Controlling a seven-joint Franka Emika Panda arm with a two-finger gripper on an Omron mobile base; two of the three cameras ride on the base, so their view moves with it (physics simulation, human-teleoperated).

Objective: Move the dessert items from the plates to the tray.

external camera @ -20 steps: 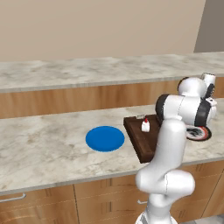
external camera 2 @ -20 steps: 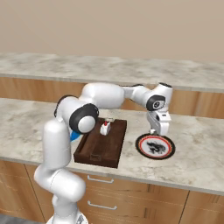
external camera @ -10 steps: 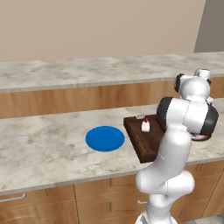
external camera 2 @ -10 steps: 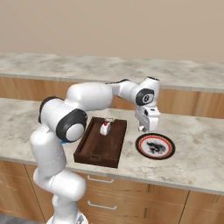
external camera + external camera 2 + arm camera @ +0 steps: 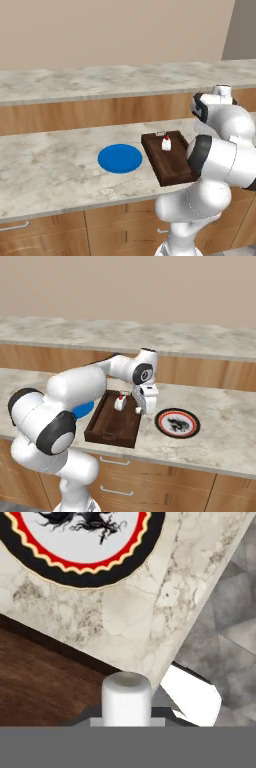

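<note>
The pincer (image 5: 139, 410), pinching a pale dessert lump (image 5: 126, 698), hung over the wooden tray's (image 5: 107, 432) right rim, beside the red-topped cake (image 5: 120, 402). Next it probably needed to shift left and lower before releasing.

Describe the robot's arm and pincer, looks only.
The arm is glossy white, built of rounded, bulging segments with dark grey to black bands and discs at the joints. One joint disc near the wrist carries a small pale ring mark. The pincer hangs from a boxy white hand. No loose cables show.
</note>
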